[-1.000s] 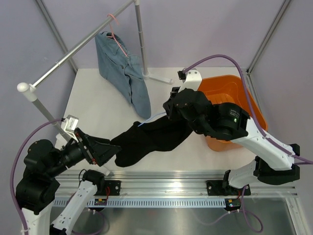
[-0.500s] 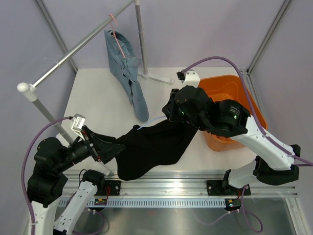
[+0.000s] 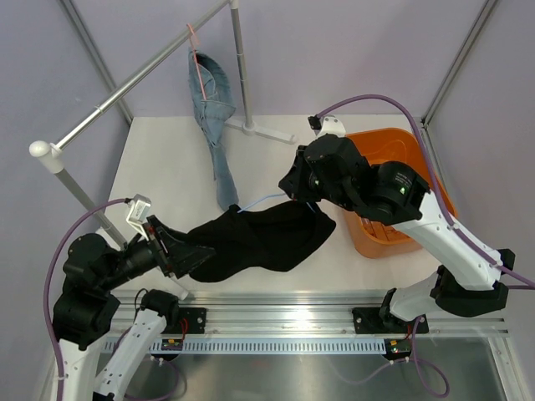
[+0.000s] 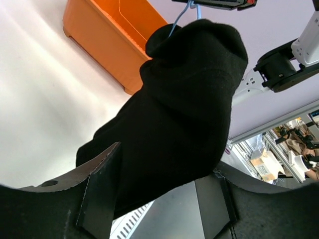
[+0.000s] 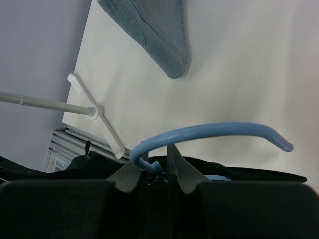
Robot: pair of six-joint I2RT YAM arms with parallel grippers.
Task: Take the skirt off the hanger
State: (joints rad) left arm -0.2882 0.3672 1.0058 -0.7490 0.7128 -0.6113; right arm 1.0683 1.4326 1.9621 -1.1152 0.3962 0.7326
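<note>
Right gripper [image 5: 149, 175] first: its fingertips are pinched tight on the neck of the blue hanger [image 5: 209, 131], just under the hook, and the hook arcs out free above the table [image 5: 239, 89]. That grip anchors the hanger so it cannot follow the cloth.

Over to the left gripper [image 4: 158, 196]: its two fingers are closing on a thick bunch of the black skirt [image 4: 184, 109] at the hem end.

From above, the skirt [image 3: 259, 242] is held high over the table between the two arms. Its waist is still on the hanger [image 3: 261, 200] beside the orange bin [image 3: 439, 200]. One end held, the other end not yet gripped: that looks like a peel-off, and it is not finished.

A second ago the skirt sagged toward the near edge in a long droop. Now it lies flatter and more level. The left gripper [image 3: 189, 256] has moved in and the right arm has sunk a little. The denim garment [image 3: 211, 104] on the rail [image 3: 125, 88] has swung narrow, edge-on to the top camera.
</note>
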